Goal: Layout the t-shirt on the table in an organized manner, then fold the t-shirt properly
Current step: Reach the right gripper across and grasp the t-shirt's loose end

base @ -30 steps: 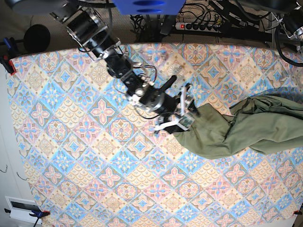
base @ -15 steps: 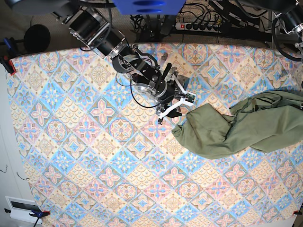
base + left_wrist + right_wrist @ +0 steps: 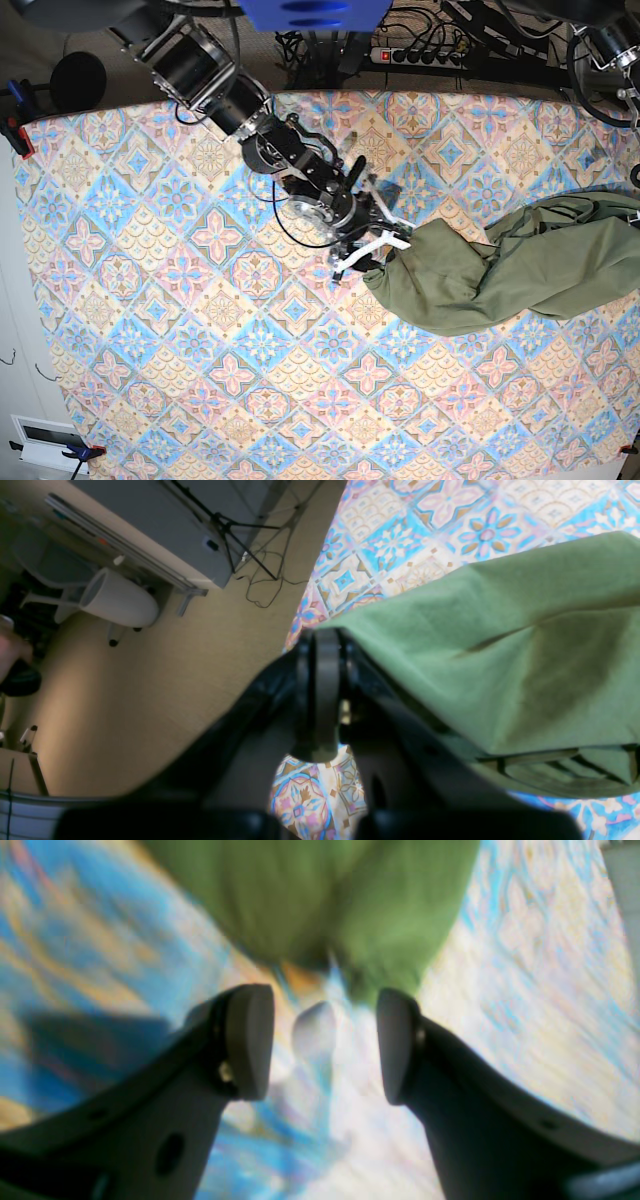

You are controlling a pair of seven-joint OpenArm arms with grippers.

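Black jaws of the right gripper stand apart and empty, just short of the t-shirt edge. Left gripper is clamped on the shirt's far end, which is held up above the table.

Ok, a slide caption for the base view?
Open right gripper at the bunched t-shirt's near edge on the table.
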